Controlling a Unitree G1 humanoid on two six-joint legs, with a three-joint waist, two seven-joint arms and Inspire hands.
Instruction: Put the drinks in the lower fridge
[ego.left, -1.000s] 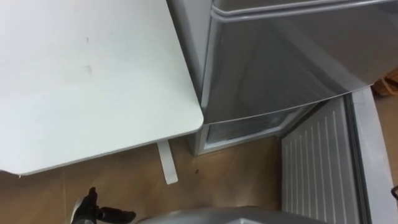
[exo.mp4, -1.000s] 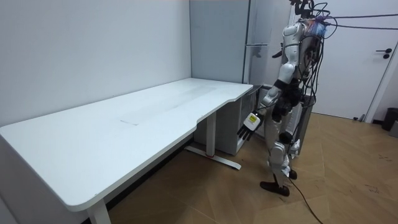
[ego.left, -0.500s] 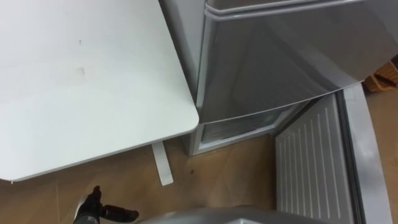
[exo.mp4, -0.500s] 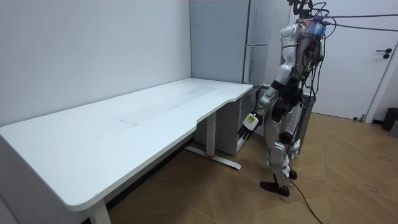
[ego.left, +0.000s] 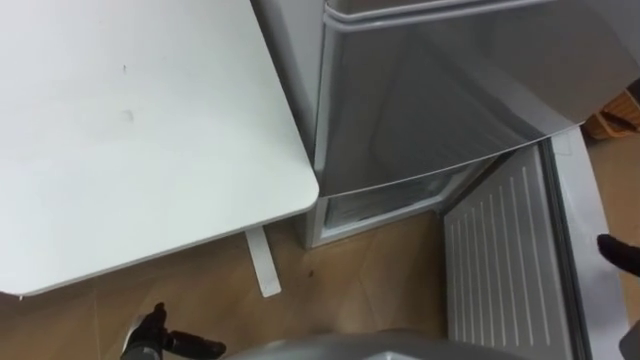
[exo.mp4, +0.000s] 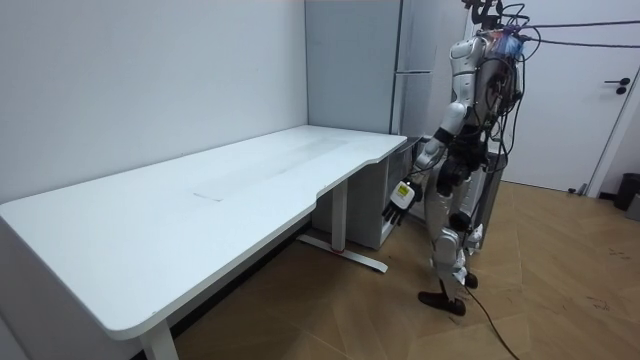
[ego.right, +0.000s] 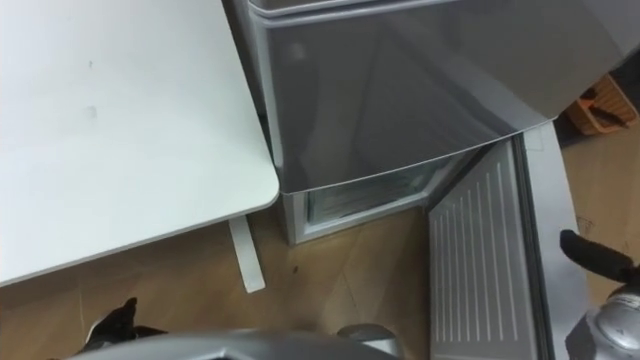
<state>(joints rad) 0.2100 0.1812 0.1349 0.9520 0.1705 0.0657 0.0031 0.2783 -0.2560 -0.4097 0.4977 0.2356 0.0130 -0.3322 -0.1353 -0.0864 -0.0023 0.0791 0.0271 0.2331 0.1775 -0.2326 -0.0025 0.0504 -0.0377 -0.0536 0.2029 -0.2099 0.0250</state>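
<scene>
I stand at a grey fridge (ego.left: 450, 90) beside the white table, as the room view shows. Its lower door (ego.left: 500, 270) hangs open to my right and shows a white ribbed inner side. The lower compartment (ego.left: 385, 205) is open, and I see only a strip of its pale inside. My left hand (ego.left: 150, 338) hangs low by my side with straight fingers and holds nothing; in the room view it is at knee height (exo.mp4: 398, 200). My right hand (ego.right: 598, 260) reaches in at the right edge, over the open door's outer rim.
The white table (ego.left: 130, 130) lies to my left, its corner close to the fridge side. Its white foot (ego.left: 262, 262) runs along the wooden floor. An orange basket (ego.right: 605, 105) sits on the floor behind the open door.
My right hand has come into view at the right edge by the open door. The picture has shifted slightly left. The left hand hangs as before.
</scene>
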